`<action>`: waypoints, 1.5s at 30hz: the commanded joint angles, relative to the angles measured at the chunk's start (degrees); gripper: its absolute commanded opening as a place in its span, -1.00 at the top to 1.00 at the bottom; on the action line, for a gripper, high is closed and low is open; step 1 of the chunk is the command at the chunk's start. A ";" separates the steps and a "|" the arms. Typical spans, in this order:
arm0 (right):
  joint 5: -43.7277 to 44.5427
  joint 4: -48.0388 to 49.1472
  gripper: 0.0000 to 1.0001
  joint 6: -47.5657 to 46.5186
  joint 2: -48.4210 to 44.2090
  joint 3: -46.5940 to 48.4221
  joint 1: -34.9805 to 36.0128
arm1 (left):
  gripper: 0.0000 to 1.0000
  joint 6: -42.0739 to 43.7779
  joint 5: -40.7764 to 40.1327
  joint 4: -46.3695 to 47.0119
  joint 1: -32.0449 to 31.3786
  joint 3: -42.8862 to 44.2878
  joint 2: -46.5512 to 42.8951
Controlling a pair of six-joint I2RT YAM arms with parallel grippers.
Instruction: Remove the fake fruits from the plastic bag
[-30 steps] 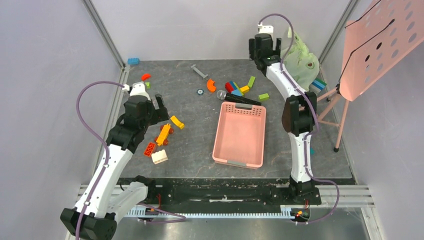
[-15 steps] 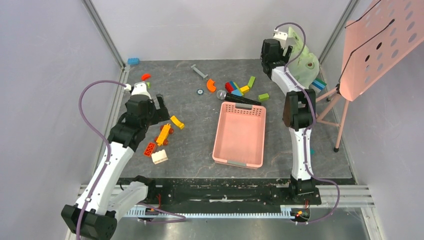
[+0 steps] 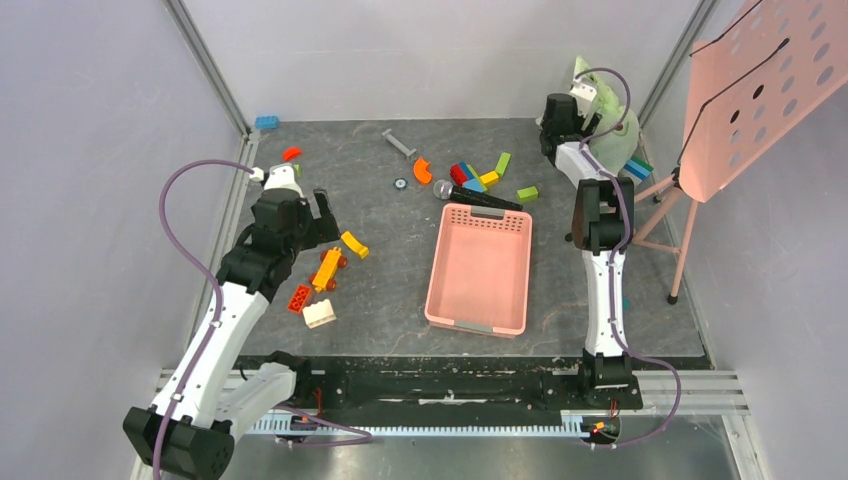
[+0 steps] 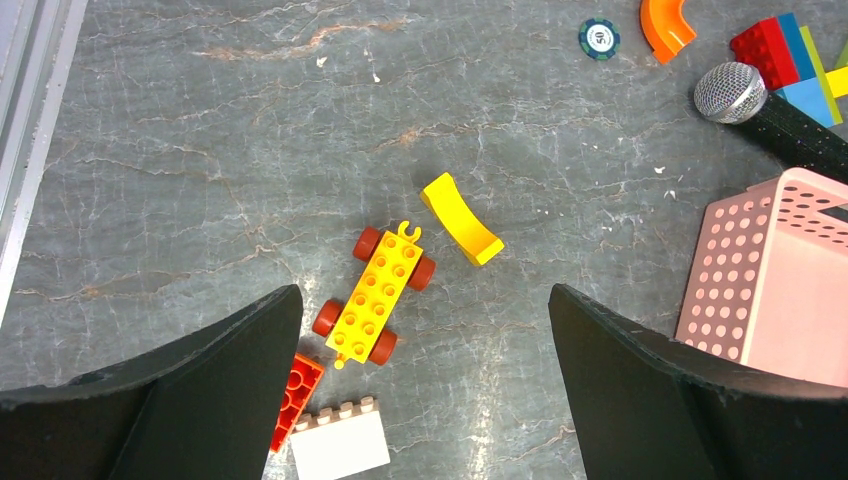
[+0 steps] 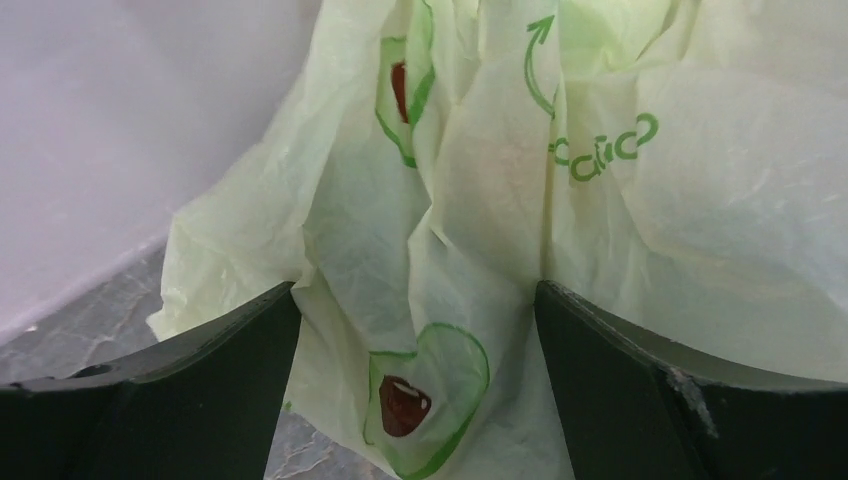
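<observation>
Pale green plastic bag (image 5: 470, 200) bunched in far right corner of tabletop (image 3: 390, 290), against wall. Around it, right hand (image 5: 415, 295) spread wide, nothing pinched. Meanwhile left hand (image 4: 425, 300) wide, over toy blocks (image 4: 385, 290). Bag thin, crinkly, slippery, probably near weightless; best pinch gathered fold. No fake fruits visible.

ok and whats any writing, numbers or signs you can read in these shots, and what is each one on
"caico", or close to it: green print on the plastic bag; creases make the spelling uncertain.
A curved green arrow sign, printed on the same bag above that word.
Round teal token: dark marks in its white middle, too small to read.
Nothing else carries text that can be read.
</observation>
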 commanded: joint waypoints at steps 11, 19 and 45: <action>-2.97 8.25 0.36 -0.88 -0.33 -2.61 -0.75 | -0.99 4.01 0.31 1.01 0.26 0.21 0.55; -3.63 16.54 0.86 -8.75 -9.07 -9.12 0.84 | -0.99 4.01 0.45 1.02 0.44 0.12 0.21; -57.20 17.50 1.00 -32.44 -39.42 -34.38 22.39 | -0.99 2.89 0.69 2.06 0.52 -2.47 -6.73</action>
